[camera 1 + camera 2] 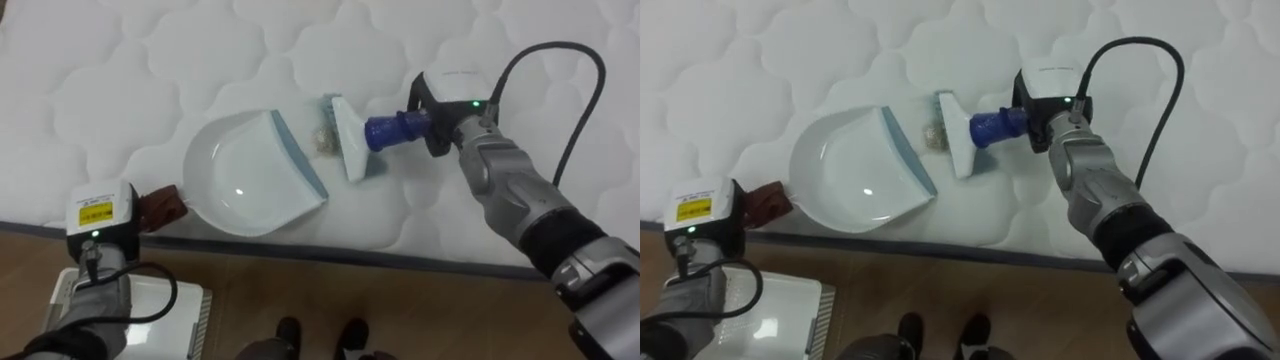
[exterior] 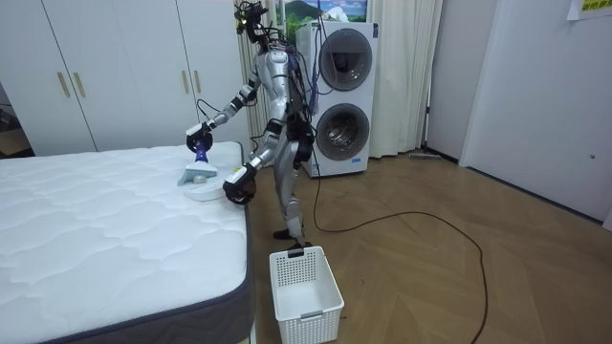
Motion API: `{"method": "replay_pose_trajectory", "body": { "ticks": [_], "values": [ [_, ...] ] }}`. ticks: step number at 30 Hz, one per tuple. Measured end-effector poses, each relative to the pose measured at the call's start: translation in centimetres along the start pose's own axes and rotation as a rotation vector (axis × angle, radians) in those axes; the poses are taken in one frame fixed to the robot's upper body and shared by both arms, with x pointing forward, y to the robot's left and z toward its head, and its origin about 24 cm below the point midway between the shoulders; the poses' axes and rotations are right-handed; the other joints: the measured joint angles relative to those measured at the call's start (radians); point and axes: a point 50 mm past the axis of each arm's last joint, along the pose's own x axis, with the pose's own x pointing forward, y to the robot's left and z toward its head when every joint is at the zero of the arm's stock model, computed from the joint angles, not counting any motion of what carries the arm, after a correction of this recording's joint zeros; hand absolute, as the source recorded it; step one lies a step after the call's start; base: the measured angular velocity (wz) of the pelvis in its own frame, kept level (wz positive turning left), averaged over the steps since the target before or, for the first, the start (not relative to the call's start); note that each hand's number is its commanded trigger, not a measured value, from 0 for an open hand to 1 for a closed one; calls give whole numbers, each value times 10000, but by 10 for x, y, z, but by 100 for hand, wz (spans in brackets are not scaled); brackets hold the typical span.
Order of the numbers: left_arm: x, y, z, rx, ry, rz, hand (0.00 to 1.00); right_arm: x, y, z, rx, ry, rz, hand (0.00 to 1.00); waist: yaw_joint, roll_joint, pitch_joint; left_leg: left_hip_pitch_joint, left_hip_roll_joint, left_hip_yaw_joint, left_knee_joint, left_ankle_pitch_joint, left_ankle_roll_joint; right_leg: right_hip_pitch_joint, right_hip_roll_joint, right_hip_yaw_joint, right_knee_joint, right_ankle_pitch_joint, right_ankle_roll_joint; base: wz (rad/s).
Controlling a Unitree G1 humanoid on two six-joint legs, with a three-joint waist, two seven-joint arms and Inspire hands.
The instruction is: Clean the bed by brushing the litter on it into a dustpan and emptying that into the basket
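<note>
A white dustpan point(image 1: 245, 180) with a grey-blue lip lies on the white mattress point(image 1: 150, 70) near its front edge. My left hand point(image 1: 100, 215) is at the mattress edge, shut on the pan's brown handle point(image 1: 162, 205). A small pile of crumbs point(image 1: 322, 140) lies between the pan's lip and the white head of a brush point(image 1: 350, 148). My right hand point(image 1: 440, 115) is shut on the brush's blue handle point(image 1: 395, 130), with the head resting on the mattress just right of the crumbs. In the room view I stand bent over the bed's corner with the brush point(image 2: 198, 162) in hand.
A white slatted basket point(image 2: 304, 287) stands on the wooden floor by the bed's corner, below my left arm point(image 1: 150, 300). Stacked washing machines point(image 2: 342, 96) and wardrobes point(image 2: 115, 67) line the far wall. The mattress stretches away beyond the pan.
</note>
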Motion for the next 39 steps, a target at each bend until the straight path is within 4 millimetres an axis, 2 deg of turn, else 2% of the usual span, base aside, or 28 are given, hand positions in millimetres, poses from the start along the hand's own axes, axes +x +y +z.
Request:
{"method": "replay_pose_trajectory", "body": {
  "ticks": [4, 19, 36, 39],
  "values": [
    [0, 0, 0, 164, -80, 30, 100, 0, -2, 3, 37, -131, 90, 100, -7, 110, -69, 12, -6, 20, -8, 2, 2, 1, -8, -5, -1, 0, 0, 0],
    [-1, -1, 1, 152, -72, -5, 100, 0, -4, 16, 242, -844, 309, 100, -25, 124, -77, 36, -24, 33, -37, 22, 14, 10, -25, 5, -8, -1, 2, 0],
    [-10, -13, 1, 88, -168, -457, 100, -3, 5, 50, 2845, -2177, 1619, 100, 1, 156, -93, 310, -31, 58, -169, 22, 15, 209, -38, -23, -35, -3, 3, 0],
    [-12, -16, 4, 12, -223, -560, 100, -4, 6, 53, 2924, -2411, 1707, 100, -3, 249, -147, 311, -49, 44, -169, 27, 24, 217, -57, -25, -21, -10, 15, 0]
  ]
}}
